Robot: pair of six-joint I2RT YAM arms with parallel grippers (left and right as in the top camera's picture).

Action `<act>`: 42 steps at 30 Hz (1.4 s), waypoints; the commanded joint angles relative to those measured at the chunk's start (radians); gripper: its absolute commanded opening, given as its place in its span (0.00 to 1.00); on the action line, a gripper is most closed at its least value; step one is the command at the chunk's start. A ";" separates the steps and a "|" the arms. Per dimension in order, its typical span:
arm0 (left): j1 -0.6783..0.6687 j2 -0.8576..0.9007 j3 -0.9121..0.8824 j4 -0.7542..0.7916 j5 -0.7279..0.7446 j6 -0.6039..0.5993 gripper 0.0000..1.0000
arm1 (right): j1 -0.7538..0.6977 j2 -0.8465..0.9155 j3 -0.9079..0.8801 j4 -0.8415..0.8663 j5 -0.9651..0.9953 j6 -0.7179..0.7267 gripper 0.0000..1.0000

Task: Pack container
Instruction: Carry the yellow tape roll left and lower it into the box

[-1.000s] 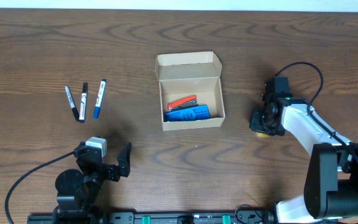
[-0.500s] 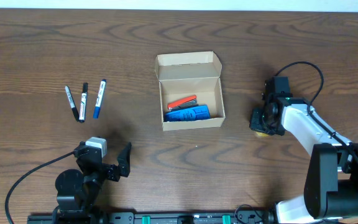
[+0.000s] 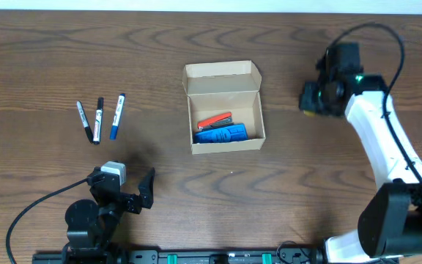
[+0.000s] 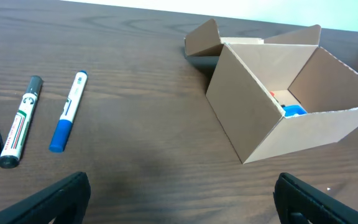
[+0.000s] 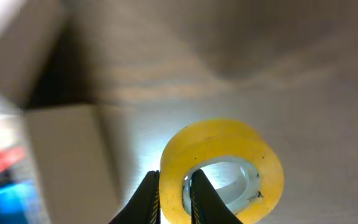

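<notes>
The tan cardboard container [image 3: 226, 138] stands open at the table's middle, flap lid [image 3: 222, 79] folded back, with a red item [image 3: 215, 119] and a blue item [image 3: 220, 134] inside; it also shows in the left wrist view [image 4: 272, 106]. My right gripper [image 3: 315, 99] is to the right of the container, shut on a yellow tape roll [image 5: 222, 171], one finger inside the ring, one outside, held above the table. My left gripper [image 3: 130, 192] is open and empty near the front left.
Three markers lie at the left: two black [image 3: 83, 119] [image 3: 98, 117] and one blue [image 3: 116, 116], also in the left wrist view, where the blue one [image 4: 67, 112] lies right of the other two. The right arm's cable [image 3: 387, 37] arcs above the arm.
My right gripper has lifted the yellow tape roll off the table and moved it toward the back. The left arm has not moved.
</notes>
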 commanded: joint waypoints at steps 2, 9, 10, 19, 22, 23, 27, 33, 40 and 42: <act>-0.003 -0.007 -0.020 0.000 -0.003 -0.011 0.95 | 0.069 -0.009 0.151 -0.035 -0.113 -0.040 0.01; -0.003 -0.007 -0.020 0.000 -0.003 -0.011 0.95 | 0.232 -0.009 0.243 -0.039 -0.114 -0.053 0.02; -0.003 -0.007 -0.020 0.000 -0.003 -0.011 0.95 | 0.258 -0.009 0.242 -0.033 -0.108 -0.053 0.02; -0.003 -0.007 -0.020 0.000 -0.003 -0.011 0.95 | 0.394 0.062 0.242 -0.012 -0.010 -0.052 0.03; -0.003 -0.007 -0.020 0.000 -0.003 -0.011 0.95 | 0.425 0.112 0.242 -0.023 -0.010 -0.052 0.02; -0.003 -0.007 -0.020 0.000 -0.003 -0.011 0.95 | 0.432 0.127 0.242 -0.031 -0.007 -0.052 0.01; -0.003 -0.007 -0.020 0.000 -0.003 -0.011 0.95 | 0.448 0.164 0.242 -0.076 0.053 -0.032 0.01; -0.003 -0.007 -0.020 0.000 -0.003 -0.011 0.95 | 0.455 0.196 0.241 -0.092 0.111 -0.024 0.01; -0.003 -0.007 -0.020 0.000 -0.003 -0.011 0.95 | 0.456 0.243 0.241 -0.101 0.155 -0.002 0.01; -0.003 -0.007 -0.020 0.000 -0.003 -0.011 0.95 | 0.456 0.257 0.240 -0.100 0.154 -0.003 0.02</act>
